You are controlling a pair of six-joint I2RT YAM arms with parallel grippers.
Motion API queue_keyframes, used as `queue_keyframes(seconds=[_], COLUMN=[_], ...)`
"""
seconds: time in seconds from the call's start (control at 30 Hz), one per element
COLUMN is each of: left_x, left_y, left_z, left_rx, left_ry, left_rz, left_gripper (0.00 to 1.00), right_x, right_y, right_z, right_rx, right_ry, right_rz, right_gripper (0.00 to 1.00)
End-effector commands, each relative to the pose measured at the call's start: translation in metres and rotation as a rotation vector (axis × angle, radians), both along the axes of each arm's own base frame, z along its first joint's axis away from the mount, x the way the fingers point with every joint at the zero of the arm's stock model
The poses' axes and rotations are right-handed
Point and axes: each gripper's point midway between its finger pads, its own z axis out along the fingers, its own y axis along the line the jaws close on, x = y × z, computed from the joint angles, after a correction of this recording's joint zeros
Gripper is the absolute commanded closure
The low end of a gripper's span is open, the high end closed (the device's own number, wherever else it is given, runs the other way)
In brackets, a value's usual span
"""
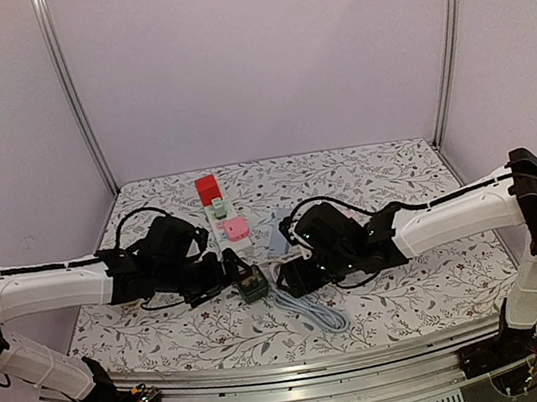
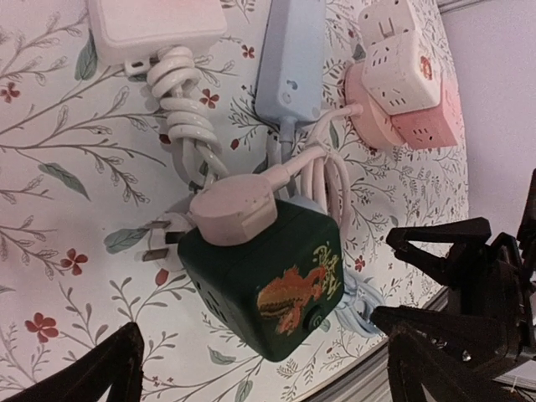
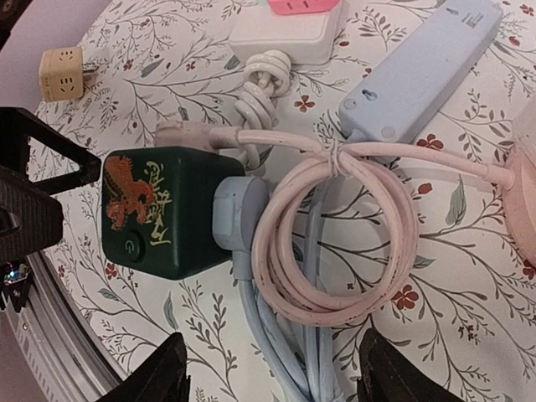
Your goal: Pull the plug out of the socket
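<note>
The socket is a dark green cube (image 2: 268, 276) with an orange dragon print, lying on the floral tablecloth. A pink plug (image 2: 230, 209) sits in one face and a light blue plug (image 3: 239, 209) in another. My left gripper (image 2: 268, 377) is open wide, just short of the cube and touching nothing. From the opposite side my right gripper (image 3: 272, 377) is open too. The blue cable (image 3: 276, 352) and a coiled pink cord (image 3: 335, 243) lie ahead of its fingers, untouched. In the top view the cube (image 1: 253, 284) lies between the left gripper (image 1: 231, 272) and the right gripper (image 1: 288, 279).
A light blue power strip (image 3: 419, 71) and a white strip (image 3: 285, 33) with a knotted white cord (image 3: 260, 79) lie behind the socket, and a beige cube adapter (image 3: 63, 74) lies to its left. Red (image 1: 208, 189) and pink (image 1: 236, 228) adapters sit farther back. The table's near edge (image 1: 301, 353) is close.
</note>
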Motion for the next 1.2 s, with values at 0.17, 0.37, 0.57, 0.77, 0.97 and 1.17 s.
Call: queue_keyframes(seconds=[0.17, 0.37, 0.57, 0.77, 0.97, 1.17], left_x=[0.007, 0.009, 0.012, 0.018, 0.022, 0.025], left_y=[-0.008, -0.012, -0.012, -0.009, 0.001, -0.003], left_z=[0.002, -0.005, -0.014, -0.018, -0.026, -0.026], left_rx=[0.000, 0.018, 0.051, 0.077, 0.127, 0.121], left_ry=[0.003, 0.025, 0.051, 0.053, 0.062, 0.068], left_rz=[0.030, 0.023, 0.030, 0.047, 0.067, 0.059], left_gripper=[0.01, 0.02, 0.02, 0.03, 0.06, 0.08], right_x=[-0.002, -0.007, -0.007, -0.010, -0.020, -0.030], right_y=[0.021, 0.023, 0.025, 0.027, 0.030, 0.036], right_z=[-0.031, -0.049, -0.059, -0.056, -0.044, -0.040], right_rx=[-0.042, -0.071, -0.082, -0.077, -0.056, -0.045], right_ry=[0.015, 0.037, 0.051, 0.050, 0.042, 0.041], right_rz=[0.041, 0.043, 0.034, 0.045, 0.073, 0.094], right_gripper=[0.43, 0.49, 0.61, 0.74, 0.84, 0.89])
